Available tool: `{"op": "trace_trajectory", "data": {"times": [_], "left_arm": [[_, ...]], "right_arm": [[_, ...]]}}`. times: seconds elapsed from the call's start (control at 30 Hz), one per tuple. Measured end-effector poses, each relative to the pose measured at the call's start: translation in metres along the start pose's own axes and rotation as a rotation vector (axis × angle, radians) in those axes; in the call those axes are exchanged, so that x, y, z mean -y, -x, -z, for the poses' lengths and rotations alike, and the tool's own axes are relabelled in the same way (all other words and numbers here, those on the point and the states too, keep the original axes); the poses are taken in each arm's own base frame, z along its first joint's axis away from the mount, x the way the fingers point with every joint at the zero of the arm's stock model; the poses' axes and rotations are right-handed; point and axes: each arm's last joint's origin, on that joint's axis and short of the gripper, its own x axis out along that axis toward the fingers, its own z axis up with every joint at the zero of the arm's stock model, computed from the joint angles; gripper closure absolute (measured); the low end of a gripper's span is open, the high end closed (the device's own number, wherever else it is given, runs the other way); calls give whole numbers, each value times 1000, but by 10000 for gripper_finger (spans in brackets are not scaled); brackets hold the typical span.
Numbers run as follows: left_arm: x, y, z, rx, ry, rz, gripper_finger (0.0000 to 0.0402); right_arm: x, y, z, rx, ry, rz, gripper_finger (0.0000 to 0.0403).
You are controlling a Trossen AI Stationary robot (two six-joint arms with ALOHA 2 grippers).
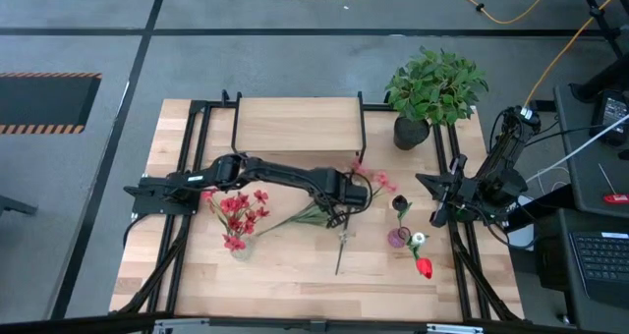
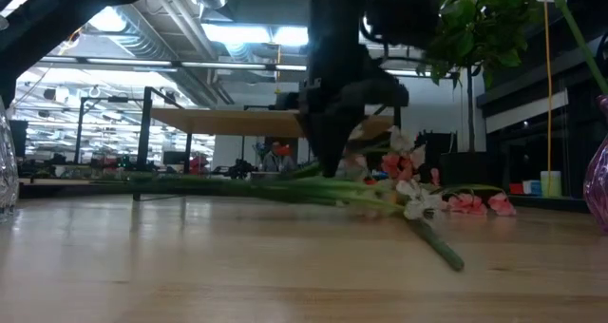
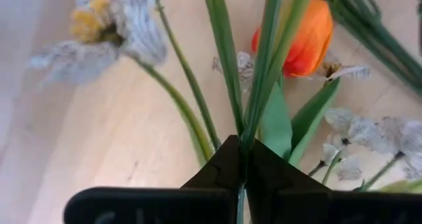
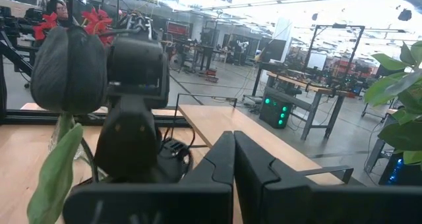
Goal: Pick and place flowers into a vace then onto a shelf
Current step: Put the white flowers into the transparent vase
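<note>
Stems [image 3: 257, 85] are clamped in the left gripper [image 3: 241, 168]; neighbouring flowers [image 2: 408, 185] could be dragged along when lifted

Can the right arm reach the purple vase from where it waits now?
Probably yes. The right gripper is shut beside the purple vase, with bare table between; only the dark bloom in it stands near the path.

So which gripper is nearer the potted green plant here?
Right. The right gripper waits shut at the table's right edge, just below the potted plant; the left gripper pinches flower stems mid-table, farther off.
</note>
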Motion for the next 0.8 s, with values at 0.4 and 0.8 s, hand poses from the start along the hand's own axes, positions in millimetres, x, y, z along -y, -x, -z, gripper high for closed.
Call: {"op": "trace_trajectory", "data": {"times": [0.4, 0.8], "left_arm": [[-10, 41, 0, 30, -30, -70, 397], [-19, 60, 1, 115, -88, -157, 397]], "right_arm": [[0, 0, 0, 0, 0, 0, 398], [0, 0, 0, 0, 3, -1, 398]]}}
